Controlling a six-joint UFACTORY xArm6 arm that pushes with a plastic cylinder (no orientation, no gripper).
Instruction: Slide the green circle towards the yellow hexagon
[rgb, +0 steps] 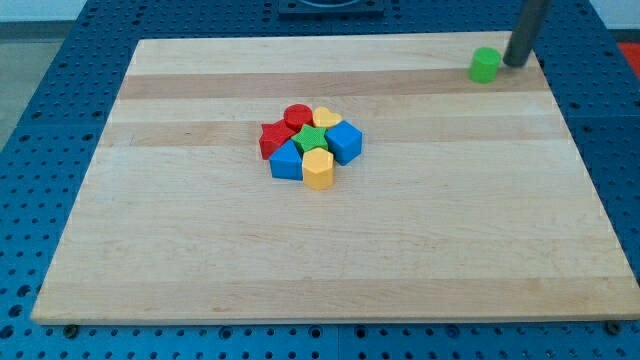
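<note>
The green circle (485, 64) is a short green cylinder near the board's top right corner. My tip (516, 63) stands just to the view's right of it, close beside it; I cannot tell if they touch. The yellow hexagon (318, 169) sits at the bottom of a tight cluster near the board's middle, far to the lower left of the green circle.
The cluster also holds a red circle (297, 116), a red star-like block (274, 138), a yellow heart (327, 118), a green star (312, 137), a blue block (344, 141) and another blue block (286, 161). The wooden board (330, 260) lies on a blue pegboard.
</note>
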